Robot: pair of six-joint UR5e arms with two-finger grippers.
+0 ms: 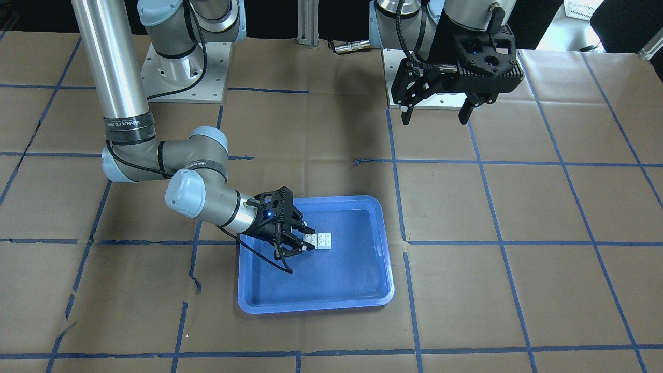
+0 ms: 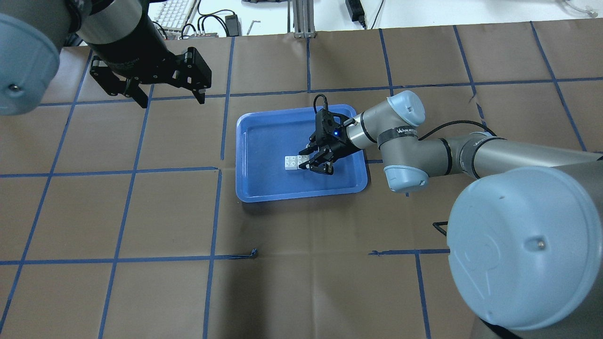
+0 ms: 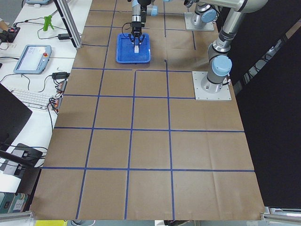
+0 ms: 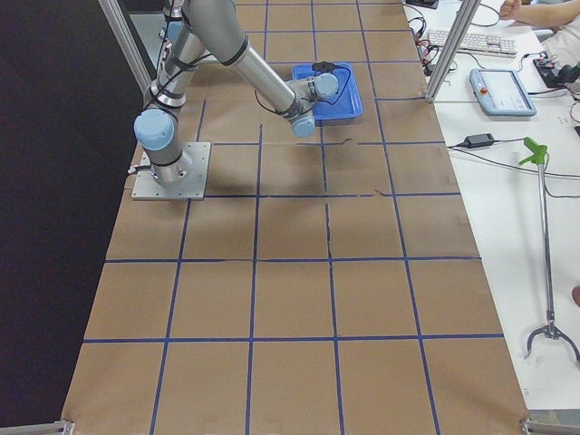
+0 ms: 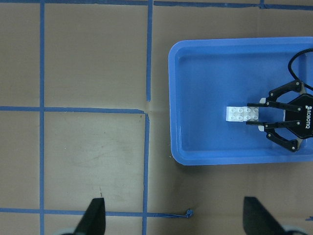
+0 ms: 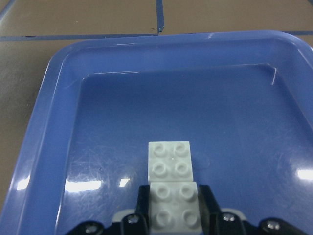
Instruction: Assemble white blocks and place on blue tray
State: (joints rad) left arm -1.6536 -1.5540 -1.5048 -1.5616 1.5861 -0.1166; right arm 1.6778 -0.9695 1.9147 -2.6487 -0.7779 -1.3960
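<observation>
From where I stand, the right tool point(image 2: 305, 160) is down inside the large, glossy, round-cornered plastic blue tray point(image 2: 264, 188). Its fingers are clamped on either side of the nearer of the two small, square, studded white blocks point(image 2: 292, 162). The pair look joined, overlapping end to end, near the tray's middle; whether they rest on its floor or hang just above it I cannot tell. The left tool point(image 2: 172, 96) hangs spread open and empty over the brown paper-covered counter point(image 2: 141, 212), well apart from the tray. I'd judge this to be the placing step, nearly done: next the right tool should let go gently and lift straight up, so the blocks aren't dragged or tipped
</observation>
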